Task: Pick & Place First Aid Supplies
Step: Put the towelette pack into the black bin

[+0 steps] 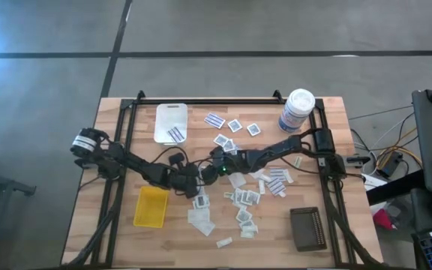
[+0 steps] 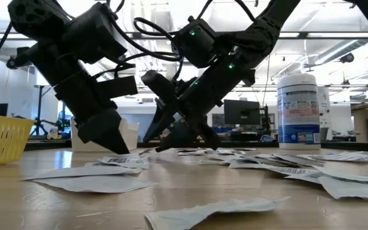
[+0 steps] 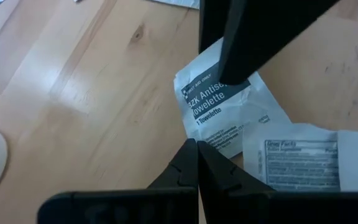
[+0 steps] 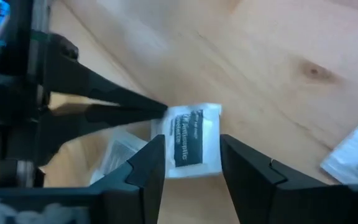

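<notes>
While both arms meet over the middle of the table (image 1: 111,150), the overhead view hides their fingertips under wrist bodies and cables. Left gripper (image 3: 197,163): fingers pressed together, tips holding a white towelette packet (image 3: 225,115) with a dark band by a corner, above the wood. A dark bar crosses that packet's upper part in the left wrist view, covering part of the print; which arm it belongs to I can't tell. Right gripper (image 4: 192,160): fingers partly open, straddling a towelette packet (image 4: 190,140). The left gripper's fingertips hold it. It is the same packet the left wrist sees.

Remaining first aid supplies (image 1: 250,199) are scattered over the table centre and right half, some overlapping; small print unreadable from above. One striped packet (image 1: 175,133) lies in the white tray (image 1: 169,114). Yellow tray (image 1: 151,206) near front left, black tray (image 1: 307,229) front right, white canister (image 1: 296,111) at the far right. In the low view, packets in the foreground leave the fingertips of both grippers in view.
</notes>
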Available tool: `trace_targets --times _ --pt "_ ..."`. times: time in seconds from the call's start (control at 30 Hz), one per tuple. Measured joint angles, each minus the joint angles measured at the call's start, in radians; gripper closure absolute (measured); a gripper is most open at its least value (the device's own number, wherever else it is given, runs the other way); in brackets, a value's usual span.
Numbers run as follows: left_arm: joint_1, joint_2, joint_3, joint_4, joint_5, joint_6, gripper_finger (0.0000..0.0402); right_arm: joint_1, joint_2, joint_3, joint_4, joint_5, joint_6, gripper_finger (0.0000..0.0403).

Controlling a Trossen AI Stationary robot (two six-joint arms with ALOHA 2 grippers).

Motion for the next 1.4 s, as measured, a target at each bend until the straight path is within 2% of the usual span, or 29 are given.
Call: trace_targets --times 0.37,0.93,1.4 --pt "0.003 0.000 0.000 0.009 -0.008 0.005 0.0402 0.000 -0.002 -0.005 -0.001 -0.060 -0.015 0.0293" --pt "0.003 -0.008 0.000 0.009 -0.013 0.019 0.0402 0.000 -0.005 -0.005 -0.001 -0.060 -0.088 0.0390" --pt "0.003 -0.129 0.001 0.004 -0.015 0.070 0.0401 0.000 -0.030 -0.006 -0.026 -0.090 -0.159 0.0395"
